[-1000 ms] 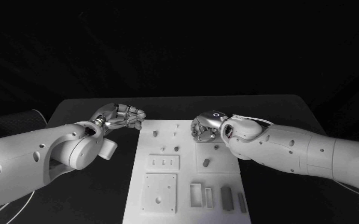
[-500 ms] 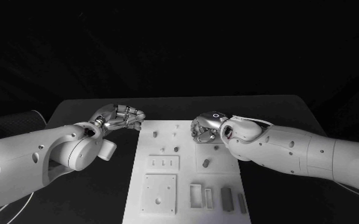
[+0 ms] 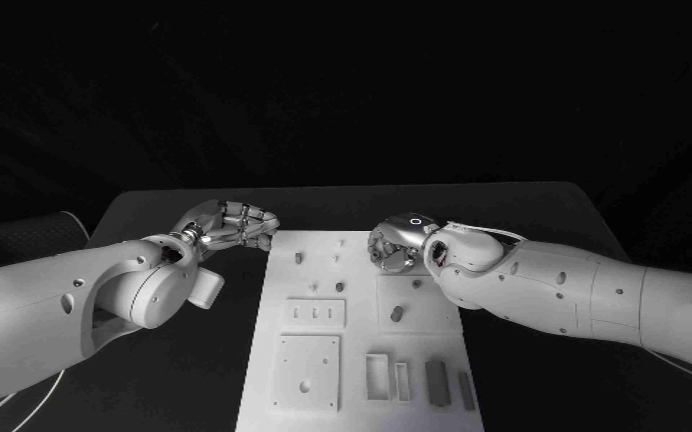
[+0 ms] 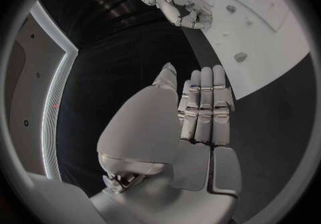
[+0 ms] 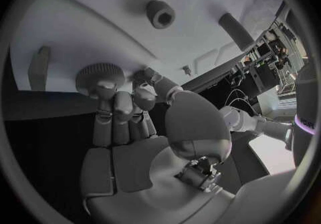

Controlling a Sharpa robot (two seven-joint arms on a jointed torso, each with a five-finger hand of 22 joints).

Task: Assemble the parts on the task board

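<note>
Head view: the task board (image 3: 296, 392) lies in the middle of the black tabletop (image 3: 534, 214), and small parts (image 3: 397, 315) lie scattered on it or stand in its slots. The left hand (image 3: 235, 226) hovers just beside the board's far left corner, over bare tabletop. In the left wrist view its fingers (image 4: 204, 107) lie straight and close together, with nothing in them. The right hand (image 3: 392, 247) is over the far right part of the board. In the right wrist view its fingers (image 5: 115, 110) curl just above the board's surface (image 5: 80, 15), with a round knurled part just beyond their tips. A short cylinder with a hole (image 5: 160, 14) stands further along the board, well apart from that hand.
</note>
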